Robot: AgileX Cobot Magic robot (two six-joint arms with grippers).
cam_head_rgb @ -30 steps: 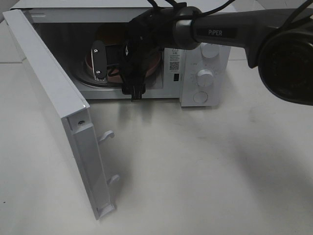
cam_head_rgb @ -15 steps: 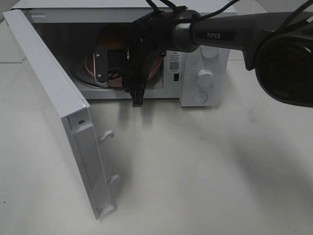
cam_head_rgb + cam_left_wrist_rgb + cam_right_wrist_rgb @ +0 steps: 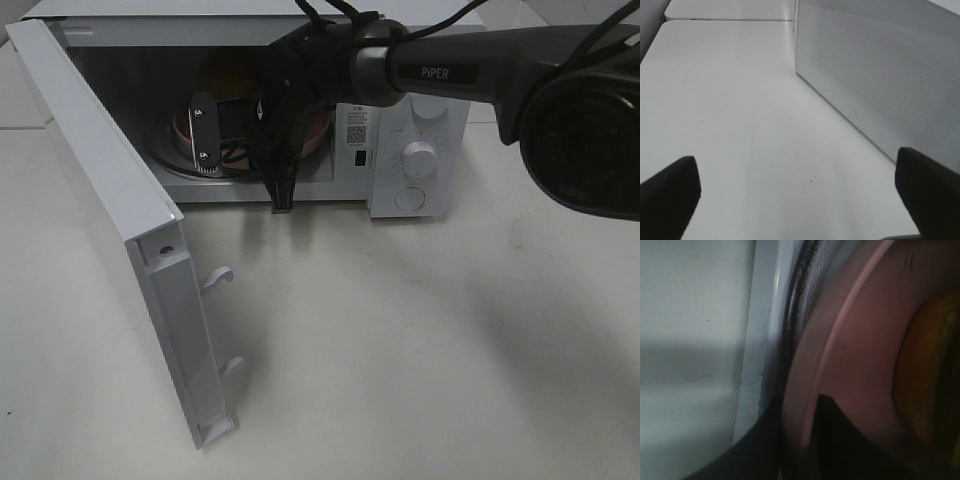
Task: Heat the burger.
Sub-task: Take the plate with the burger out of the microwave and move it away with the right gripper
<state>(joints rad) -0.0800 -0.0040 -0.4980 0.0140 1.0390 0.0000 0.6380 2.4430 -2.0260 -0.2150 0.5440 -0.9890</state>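
From above, the right gripper [image 3: 215,133] reaches into the open microwave [image 3: 420,150], where the burger [image 3: 232,78] sits on a pink plate [image 3: 316,130]. Right wrist view — jaws pinch the plate's rim. Left wrist view — left gripper [image 3: 800,187] spread wide over the table [image 3: 730,100].

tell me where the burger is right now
In the exterior high view the burger sits on the pink plate inside the open microwave, at the upper left, behind the right arm.

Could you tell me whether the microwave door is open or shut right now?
Open: the microwave door is swung wide, exposing the burger inside.
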